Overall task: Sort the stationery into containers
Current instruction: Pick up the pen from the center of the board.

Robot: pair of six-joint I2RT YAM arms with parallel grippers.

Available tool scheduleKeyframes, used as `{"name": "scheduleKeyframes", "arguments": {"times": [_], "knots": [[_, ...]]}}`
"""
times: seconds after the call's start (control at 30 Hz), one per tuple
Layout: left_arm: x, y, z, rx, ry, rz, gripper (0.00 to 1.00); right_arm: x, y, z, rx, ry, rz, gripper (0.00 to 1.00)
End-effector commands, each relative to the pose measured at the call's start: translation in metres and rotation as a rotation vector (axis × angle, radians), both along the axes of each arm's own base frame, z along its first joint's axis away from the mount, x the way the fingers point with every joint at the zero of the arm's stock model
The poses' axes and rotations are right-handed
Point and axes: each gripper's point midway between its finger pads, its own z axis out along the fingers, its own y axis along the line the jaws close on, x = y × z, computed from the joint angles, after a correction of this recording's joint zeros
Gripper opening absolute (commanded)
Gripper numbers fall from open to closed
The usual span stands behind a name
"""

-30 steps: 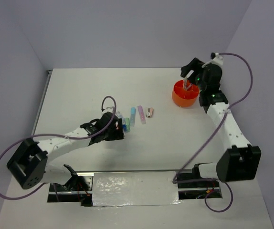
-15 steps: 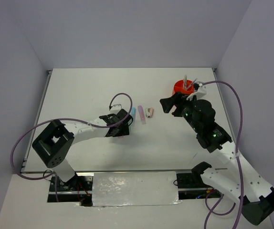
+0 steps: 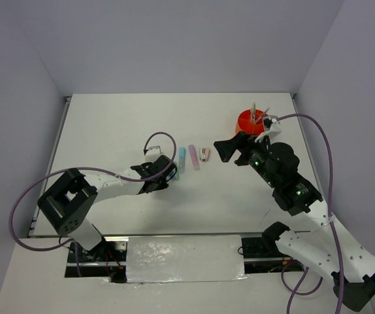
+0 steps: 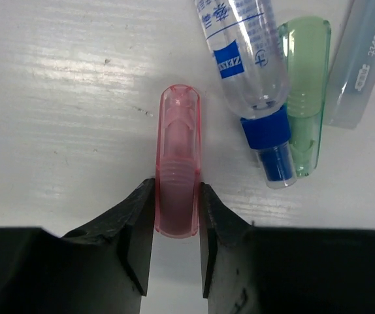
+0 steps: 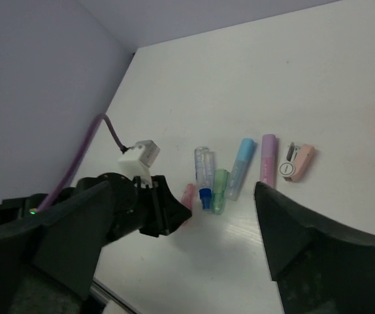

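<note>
My left gripper (image 4: 176, 191) rests low on the table, its jaws pressed against both sides of a translucent pink marker (image 4: 178, 140) lying flat. To the marker's right lie a clear bottle with a blue cap (image 4: 246, 52), a green marker (image 4: 305, 78) and a pale blue marker (image 4: 364, 59). In the top view the left gripper (image 3: 163, 175) is at the left end of the stationery row. A purple marker (image 3: 193, 157) and a small pink item (image 3: 205, 154) lie further right. My right gripper (image 3: 220, 150) hovers open and empty, between the row and the orange container (image 3: 247, 124).
Two thin pens (image 3: 255, 112) stand in the orange pot. The left arm's purple cable (image 3: 161, 139) loops above the row. The table's metal edge (image 3: 57, 140) runs along the left side, and purple walls enclose the back and sides.
The left jaws have closed from wide open onto the pink marker. The right arm left the orange pot and swung towards the stationery row, drifting slightly left since half a second ago.
</note>
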Motion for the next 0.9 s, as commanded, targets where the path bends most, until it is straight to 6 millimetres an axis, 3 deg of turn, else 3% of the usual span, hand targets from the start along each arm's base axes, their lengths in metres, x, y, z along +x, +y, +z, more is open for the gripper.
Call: {"name": "scheduleKeyframes", "arguments": {"times": [0.0, 0.1, 0.13, 0.2, 0.27, 0.3, 0.33, 0.4, 0.43, 0.5, 0.53, 0.63, 0.67, 0.73, 0.87], "knots": [[-0.037, 0.005, -0.025, -0.054, 0.106, -0.035, 0.22, -0.001, 0.019, 0.009, -0.003, -0.031, 0.085, 0.99], [-0.046, 0.001, -0.020, -0.129, 0.084, -0.074, 0.09, 0.002, 0.039, -0.016, -0.015, 0.013, 0.162, 1.00], [-0.046, 0.001, -0.015, -0.146, 0.068, -0.080, 0.07, 0.005, 0.044, -0.014, 0.007, -0.005, 0.177, 1.00], [-0.049, 0.004, 0.001, -0.177, 0.012, -0.103, 0.00, 0.007, 0.061, -0.028, 0.031, 0.025, 0.234, 1.00], [-0.049, 0.003, 0.026, -0.228, -0.081, -0.124, 0.00, 0.012, 0.082, -0.043, 0.051, 0.062, 0.289, 1.00], [-0.053, 0.006, 0.028, -0.234, -0.105, -0.148, 0.00, 0.008, 0.096, -0.050, 0.048, 0.083, 0.326, 1.00], [-0.052, 0.002, 0.047, -0.282, -0.167, -0.164, 0.02, 0.008, 0.106, -0.055, 0.047, 0.108, 0.340, 1.00], [-0.050, -0.004, 0.064, -0.326, -0.242, -0.216, 0.03, 0.016, 0.127, -0.076, 0.020, 0.171, 0.334, 1.00], [-0.052, -0.004, 0.072, -0.352, -0.277, -0.234, 0.02, 0.010, 0.146, -0.093, 0.008, 0.224, 0.362, 1.00], [-0.053, -0.008, 0.081, -0.373, -0.324, -0.280, 0.00, 0.010, 0.165, -0.094, 0.025, 0.240, 0.368, 1.00], [-0.054, -0.010, 0.088, -0.392, -0.348, -0.296, 0.00, 0.005, 0.182, -0.102, 0.028, 0.277, 0.380, 1.00], [-0.057, -0.016, 0.104, -0.444, -0.406, -0.346, 0.00, -0.004, 0.209, -0.119, 0.020, 0.333, 0.393, 0.97], [-0.058, -0.018, 0.109, -0.459, -0.423, -0.359, 0.00, -0.003, 0.215, -0.114, 0.031, 0.325, 0.386, 0.96], [-0.060, -0.019, 0.121, -0.485, -0.462, -0.382, 0.00, -0.012, 0.234, -0.119, 0.031, 0.344, 0.421, 0.89], [-0.060, -0.015, 0.138, -0.491, -0.518, -0.390, 0.00, -0.022, 0.250, -0.129, 0.002, 0.368, 0.437, 0.75]]}}
